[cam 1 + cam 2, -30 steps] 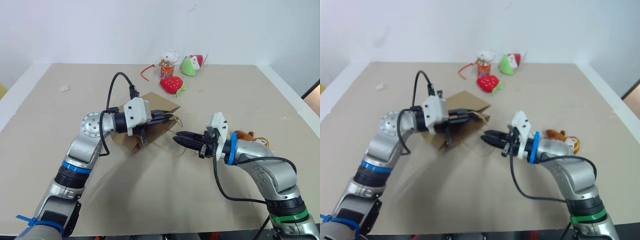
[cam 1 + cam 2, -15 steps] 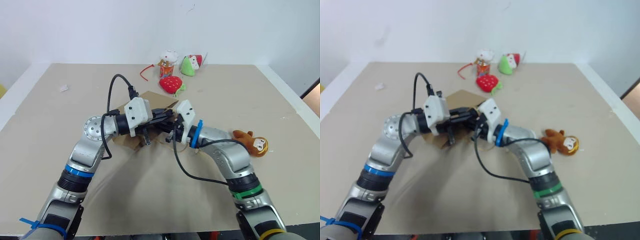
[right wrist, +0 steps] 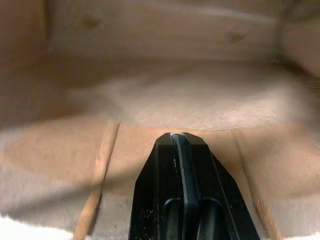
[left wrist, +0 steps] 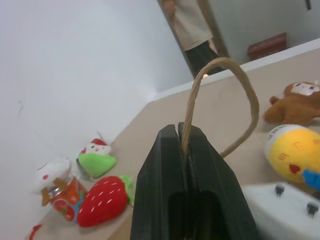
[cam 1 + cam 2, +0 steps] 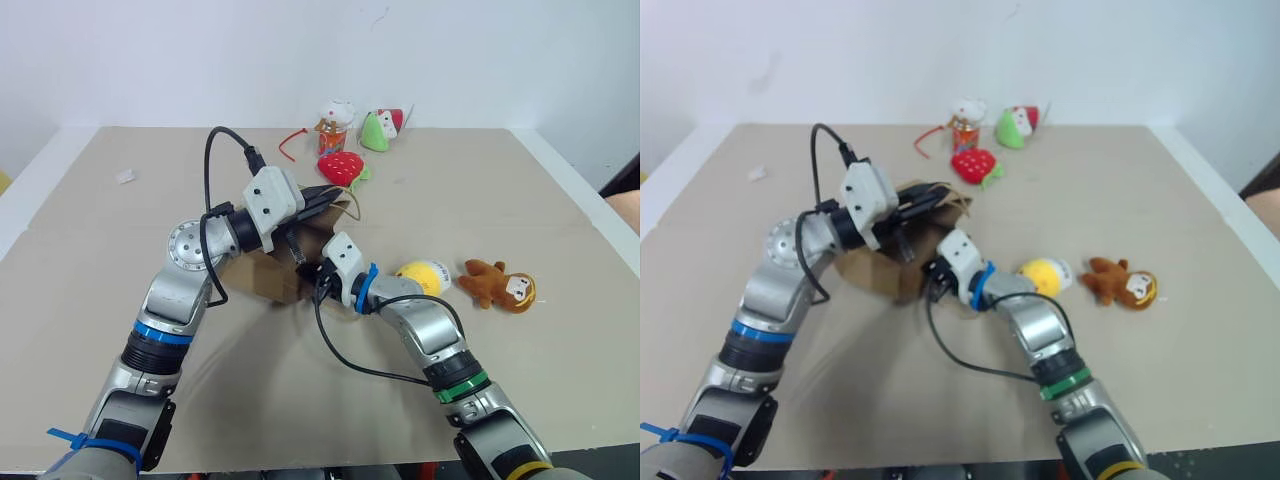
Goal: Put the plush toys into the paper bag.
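Head view: the paper bag [image 5: 262,277] lies on the worktop [image 5: 90,260]; the yellow chick [image 5: 425,277] and brown animal [image 5: 503,285] sit beside it.

Left wrist view: the left end effector [image 4: 183,131] pinches the bag's cord handle [image 4: 235,75].

Right wrist view: the right end effector [image 3: 179,142], closed and empty, pokes inside the bag.

The toys look soft and light; squeeze their middles.

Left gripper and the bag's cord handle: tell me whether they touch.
Touching. In the left wrist view the left gripper is shut with the tan cord handle of the paper bag pinched between its black fingers, looping up from them.
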Motion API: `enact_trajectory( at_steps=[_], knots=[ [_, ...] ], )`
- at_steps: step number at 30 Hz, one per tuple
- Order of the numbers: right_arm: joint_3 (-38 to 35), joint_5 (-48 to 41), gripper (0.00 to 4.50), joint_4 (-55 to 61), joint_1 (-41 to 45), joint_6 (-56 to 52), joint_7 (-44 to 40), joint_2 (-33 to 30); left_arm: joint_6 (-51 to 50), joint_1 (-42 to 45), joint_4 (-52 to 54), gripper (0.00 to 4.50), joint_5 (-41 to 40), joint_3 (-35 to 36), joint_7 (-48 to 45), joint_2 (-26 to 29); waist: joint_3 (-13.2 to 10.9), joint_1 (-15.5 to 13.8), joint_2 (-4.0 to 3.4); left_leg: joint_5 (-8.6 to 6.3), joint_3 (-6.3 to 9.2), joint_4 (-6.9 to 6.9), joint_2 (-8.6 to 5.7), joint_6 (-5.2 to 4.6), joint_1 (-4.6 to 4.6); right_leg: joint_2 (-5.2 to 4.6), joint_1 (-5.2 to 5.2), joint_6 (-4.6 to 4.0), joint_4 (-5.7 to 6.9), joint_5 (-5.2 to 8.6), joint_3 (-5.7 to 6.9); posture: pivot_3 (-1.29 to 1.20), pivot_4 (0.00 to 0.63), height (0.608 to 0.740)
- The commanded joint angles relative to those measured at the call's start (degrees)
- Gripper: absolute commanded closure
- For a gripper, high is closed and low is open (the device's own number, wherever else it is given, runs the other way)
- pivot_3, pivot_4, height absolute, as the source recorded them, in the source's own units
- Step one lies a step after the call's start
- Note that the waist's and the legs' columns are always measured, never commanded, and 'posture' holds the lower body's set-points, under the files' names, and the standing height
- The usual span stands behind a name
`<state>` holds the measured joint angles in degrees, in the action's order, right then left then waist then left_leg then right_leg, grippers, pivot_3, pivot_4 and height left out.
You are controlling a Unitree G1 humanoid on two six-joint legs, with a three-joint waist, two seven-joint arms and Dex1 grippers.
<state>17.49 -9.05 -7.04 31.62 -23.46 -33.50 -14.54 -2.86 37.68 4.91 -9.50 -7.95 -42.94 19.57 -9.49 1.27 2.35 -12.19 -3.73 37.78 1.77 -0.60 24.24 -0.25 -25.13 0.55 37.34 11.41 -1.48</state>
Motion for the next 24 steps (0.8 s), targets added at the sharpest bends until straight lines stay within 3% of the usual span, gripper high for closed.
enact_trajectory(
  at_steps=[1,15,24],
  knots=[
    [-1.6,0.26,4.39,2.19,0.47,1.73,0.01,0.89,0.68,2.06,1.05,4.5,-1.06,1.93,1.24,-0.38,0.0,0.0,0.0,0.0,0.01,0.0,0.02,0.0,-0.01,0.03,0.0,-0.01,0.0,0.0,0.01,0.0,0.15,0.74],
    [-2.34,1.03,4.39,2.84,-1.15,0.2,0.64,1.38,1.81,5.83,8.05,4.5,-3.53,2.11,-0.09,-0.75,0.0,0.03,0.0,0.0,0.0,-0.02,0.01,0.0,0.0,0.02,0.0,-0.01,-0.01,0.01,0.0,0.0,0.15,0.74],
    [1.7,1.55,4.39,1.85,-4.49,-4.39,-5.87,-2.03,4.6,2.32,7.6,4.5,-0.79,0.93,-0.32,1.13,0.01,0.02,-0.01,0.01,0.01,-0.02,0.0,0.01,-0.01,0.02,0.01,-0.02,-0.01,0.01,0.01,0.0,0.15,0.74]
  ],
)
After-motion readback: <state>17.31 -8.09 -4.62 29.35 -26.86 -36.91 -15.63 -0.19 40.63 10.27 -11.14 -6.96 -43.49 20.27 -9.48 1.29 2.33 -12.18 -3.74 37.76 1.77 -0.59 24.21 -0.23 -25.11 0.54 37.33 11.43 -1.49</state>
